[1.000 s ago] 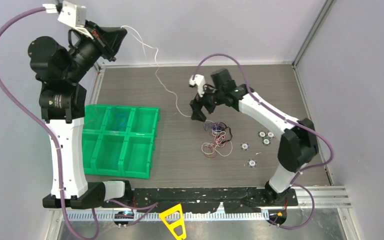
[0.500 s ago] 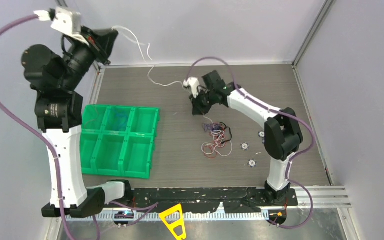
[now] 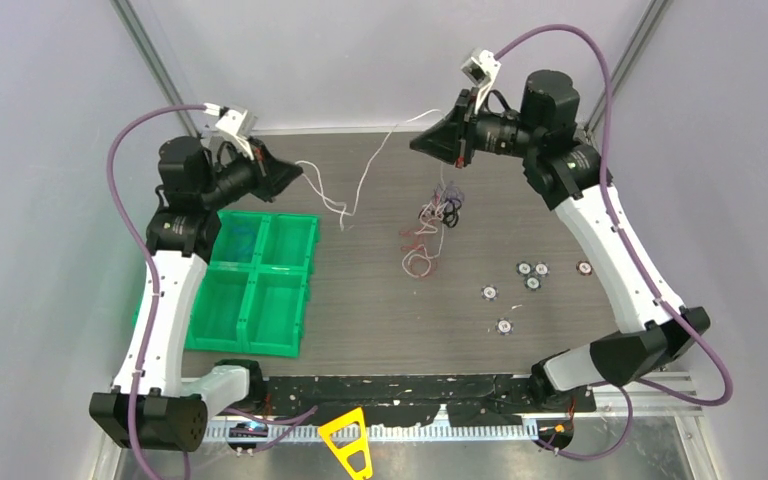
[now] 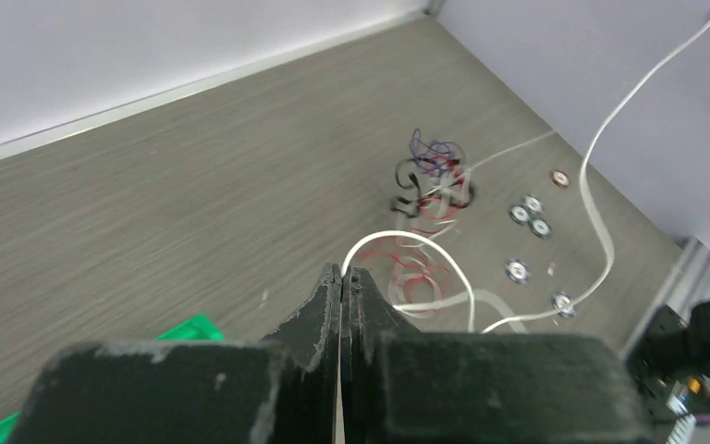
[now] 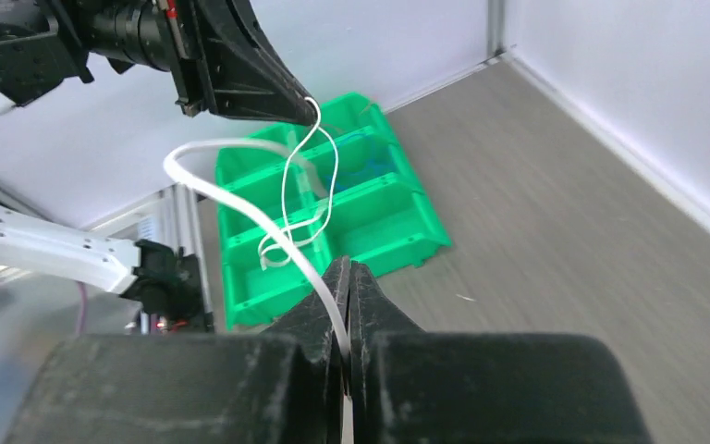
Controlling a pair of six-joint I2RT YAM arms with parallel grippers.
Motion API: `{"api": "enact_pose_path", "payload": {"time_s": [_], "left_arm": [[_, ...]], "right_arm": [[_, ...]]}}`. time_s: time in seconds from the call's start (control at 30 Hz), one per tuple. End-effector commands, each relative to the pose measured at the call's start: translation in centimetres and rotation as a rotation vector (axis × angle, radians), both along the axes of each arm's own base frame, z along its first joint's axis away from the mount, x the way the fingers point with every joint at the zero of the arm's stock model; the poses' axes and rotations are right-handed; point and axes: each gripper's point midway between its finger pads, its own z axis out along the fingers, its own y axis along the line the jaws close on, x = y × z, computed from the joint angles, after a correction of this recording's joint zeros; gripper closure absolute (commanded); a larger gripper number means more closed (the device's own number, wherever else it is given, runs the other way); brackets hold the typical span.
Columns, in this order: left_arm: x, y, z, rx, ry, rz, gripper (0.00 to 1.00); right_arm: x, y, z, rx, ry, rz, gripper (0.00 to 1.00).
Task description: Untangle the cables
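Left pincer (image 3: 298,172) and right pincer (image 3: 415,143) both clamping white cable (image 4: 586,180), stretching it raised between them, probably drawing it free; multicoloured cable tangle (image 3: 438,212) lying on bench (image 3: 380,300) beneath right pincer.

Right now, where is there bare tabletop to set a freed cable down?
The widest bare patch of table lies between the green bin and the discs, nearer than the cable tangle. It is crowded around the tangle, beneath the hanging white cable, and among the discs.
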Motion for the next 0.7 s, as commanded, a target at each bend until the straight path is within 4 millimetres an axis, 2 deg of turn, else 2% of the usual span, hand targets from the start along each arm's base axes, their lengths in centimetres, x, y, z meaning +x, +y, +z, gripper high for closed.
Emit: {"api": "enact_pose_path", "payload": {"time_s": [0.0,0.03,0.07,0.1,0.13,0.17,0.2,0.23,0.27,0.3,0.37,0.4,0.43,0.47,0.5,0.53,0.6,0.63,0.67], "left_arm": [[-3.1,-3.2,3.7,0.0,-0.183,-0.167,1.0],[-3.2,-3.4,3.6,0.009,-0.189,-0.169,1.0],[-3.2,-3.4,3.7,0.009,-0.188,-0.165,1.0],[-3.0,-3.4,3.6,0.007,-0.184,-0.157,1.0],[-2.9,-3.4,3.5,0.006,-0.177,-0.153,1.0],[-2.8,-3.3,3.2,0.007,-0.167,-0.15,1.0],[-2.7,-3.4,2.8,0.003,-0.153,-0.151,1.0],[-2.6,-3.4,2.2,-0.005,-0.135,-0.152,1.0],[-2.6,-3.6,1.7,-0.016,-0.116,-0.158,1.0],[-2.7,-3.8,1.3,-0.021,-0.102,-0.171,1.0],[-3.1,-4.3,0.9,-0.015,-0.101,-0.194,1.0],[-3.1,-4.3,0.9,-0.009,-0.111,-0.188,1.0],[-3.1,-4.1,1.1,-0.007,-0.131,-0.175,1.0],[-3.0,-4.1,1.4,-0.008,-0.147,-0.167,1.0],[-3.0,-4.0,1.6,-0.007,-0.159,-0.162,1.0],[-2.9,-4.0,1.9,-0.008,-0.166,-0.16,1.0],[-2.9,-4.1,2.3,-0.014,-0.172,-0.168,1.0],[-2.9,-4.3,2.4,-0.018,-0.168,-0.176,1.0],[-2.9,-4.4,2.2,-0.021,-0.161,-0.181,1.0]], "right_arm": [[-0.4,1.8,0.1,0.093,0.147,0.115,0.95],[-1.1,1.6,2.0,0.116,0.124,0.126,0.95],[-1.7,1.1,5.1,0.125,0.013,0.117,0.95],[-2.5,0.5,6.7,0.12,-0.064,0.095,0.95],[-1.3,-0.3,6.1,0.065,-0.121,0.001,0.95],[-1.3,-0.2,5.1,0.035,-0.125,-0.019,0.95],[0.2,-0.1,0.2,-0.045,-0.064,-0.045,0.95],[1.1,0.2,-3.4,-0.098,-0.007,-0.048,0.95],[1.5,0.0,-8.3,-0.191,0.066,-0.042,0.95],[1.7,-0.3,-11.9,-0.269,0.166,-0.036,0.95],[2.4,-1.1,-9.5,-0.255,0.15,-0.026,0.95],[2.6,-1.3,-4.4,-0.17,0.094,-0.045,0.95],[3.0,-2.2,-0.7,-0.095,0.034,-0.052,0.95],[2.2,-3.1,4.8,-0.002,-0.03,-0.073,0.95],[0.8,-3.2,8.4,0.054,-0.123,-0.045,0.95],[-1.5,-3.6,12.5,0.113,-0.2,-0.033,0.95],[-4.0,-3.5,15.0,0.188,-0.243,0.013,0.95],[-3.6,-3.0,14.0,0.208,-0.206,0.034,0.95],[-4.4,-2.7,13.4,0.21,-0.203,0.049,0.95]]}}
